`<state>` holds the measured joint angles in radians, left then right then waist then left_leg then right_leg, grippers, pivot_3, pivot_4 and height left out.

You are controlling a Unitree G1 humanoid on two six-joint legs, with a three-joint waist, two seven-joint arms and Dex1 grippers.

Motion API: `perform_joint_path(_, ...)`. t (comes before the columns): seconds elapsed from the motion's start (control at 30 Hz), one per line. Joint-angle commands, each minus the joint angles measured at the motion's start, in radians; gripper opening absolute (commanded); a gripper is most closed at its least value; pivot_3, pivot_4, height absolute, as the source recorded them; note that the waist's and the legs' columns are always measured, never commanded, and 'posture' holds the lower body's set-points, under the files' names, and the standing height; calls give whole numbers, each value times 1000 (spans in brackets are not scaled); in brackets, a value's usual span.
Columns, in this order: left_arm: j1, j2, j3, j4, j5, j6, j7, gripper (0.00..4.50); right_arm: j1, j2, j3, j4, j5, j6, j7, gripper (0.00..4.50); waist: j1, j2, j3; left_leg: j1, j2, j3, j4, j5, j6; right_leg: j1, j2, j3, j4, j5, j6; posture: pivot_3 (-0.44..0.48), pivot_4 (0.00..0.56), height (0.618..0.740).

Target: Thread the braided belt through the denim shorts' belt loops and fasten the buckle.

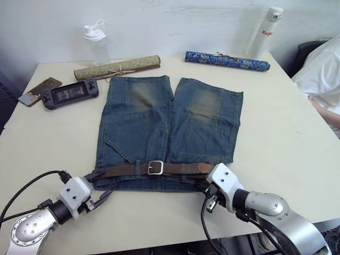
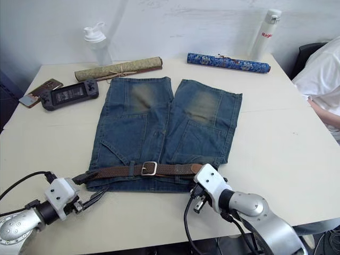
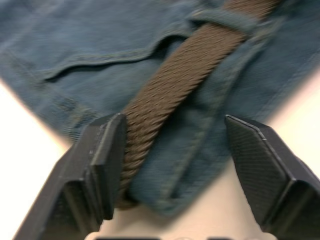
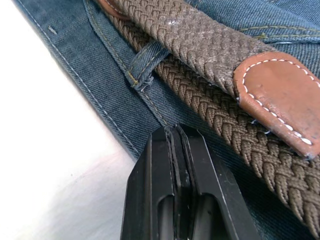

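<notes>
The denim shorts [image 1: 159, 122] lie flat on the table with the waistband toward me. Along that waistband runs the braided belt [image 1: 180, 169], its silver buckle [image 1: 155, 168] at the middle and its tan leather tip [image 4: 277, 95] at the right end. The belt passes under a belt loop [image 3: 227, 20], and another belt loop [image 4: 145, 62] stands beside the strap. At the waistband's left end my left gripper [image 3: 175, 122] is open, with the belt against one finger. My right gripper [image 4: 175, 132] is shut, its tips over the denim edge just beside the tan tip.
At the back stand a shaker bottle [image 1: 95, 42] and a white flask [image 1: 265, 32], with a rolled olive mat [image 1: 117, 67] and a blue patterned tube [image 1: 227, 60]. A handheld console [image 1: 69, 93] and phone [image 1: 40, 90] lie left. A person in white [image 1: 324, 74] sits right.
</notes>
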<state>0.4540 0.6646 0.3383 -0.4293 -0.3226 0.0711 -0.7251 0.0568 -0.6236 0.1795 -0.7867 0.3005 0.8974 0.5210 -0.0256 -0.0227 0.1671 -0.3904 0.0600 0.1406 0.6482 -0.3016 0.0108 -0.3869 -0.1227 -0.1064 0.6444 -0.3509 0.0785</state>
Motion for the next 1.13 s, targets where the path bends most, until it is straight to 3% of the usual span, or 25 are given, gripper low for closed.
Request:
perform_joint_path(0.03, 27, 104, 129, -136, -200, 126, -125, 3174, 17, -88, -115, -52, 49, -8, 79, 0, 0, 0, 2, -1, 0, 0, 0, 0, 0, 0, 0, 0, 0, 0, 0, 0, 150, 717)
perform_joint_path(0.17, -2, 183, 217, -148, -380, 295, -165, 3174, 63, -203, -242, -87, 99, -31, 180, 0, 0, 5, 7, -1, -1, 0, 0, 0, 0, 1, 0, 0, -1, 0, 0, 0, 150, 717)
perform_joint_path(0.27, -75, 199, 239, -99, -439, 360, -154, 3201, 67, -248, -394, -103, 216, -6, 268, 962, 2, 9, 10, -1, 0, 0, 1, 0, 0, 0, 3, 0, -1, 0, 0, 0, 150, 717)
perform_joint_path(0.37, -195, 189, 204, -27, -439, 400, -104, 3201, -78, -207, -534, -27, 352, 26, 242, 2498, -2, 8, 12, 1, 1, 0, 1, 1, -1, 2, 6, 1, 0, 1, 0, 0, 150, 717)
perform_joint_path(0.43, -277, 166, 169, 4, -436, 414, -70, 3201, -176, -172, -562, 55, 337, -26, 191, 3423, -3, 7, 12, 2, 3, 0, 1, 2, -2, 2, 7, 1, 0, 2, -2, 0, 150, 717)
perform_joint_path(0.47, -303, 157, 155, 8, -427, 417, -57, 3201, -206, -156, -571, 88, 328, -45, 171, 4118, -2, 7, 12, 2, 3, 0, 1, 2, -2, 2, 7, 1, -1, 2, -2, 0, 150, 717)
perform_joint_path(0.5, -327, 150, 137, 14, -415, 420, -49, 3201, -222, -148, -566, 114, 311, -67, 161, 4368, -1, 6, 12, 1, 3, 0, 0, 2, -2, 2, 7, 1, -1, 2, -2, 0, 150, 717)
perform_joint_path(0.7, -406, 116, 81, 28, -385, 425, -17, 3201, -219, -118, -502, 188, 255, -163, 148, 4491, 4, 5, 13, -7, 3, 4, 1, 6, -9, -7, 9, 2, 0, 2, -1, 0, 150, 717)
perform_joint_path(1.13, -464, 84, 55, 71, -371, 403, -42, 3201, -219, -98, -458, 208, 264, -193, 143, 4491, 0, 4, 14, -4, 3, 5, 3, 8, -8, -6, 8, 5, 4, 3, 0, 0, 150, 717)
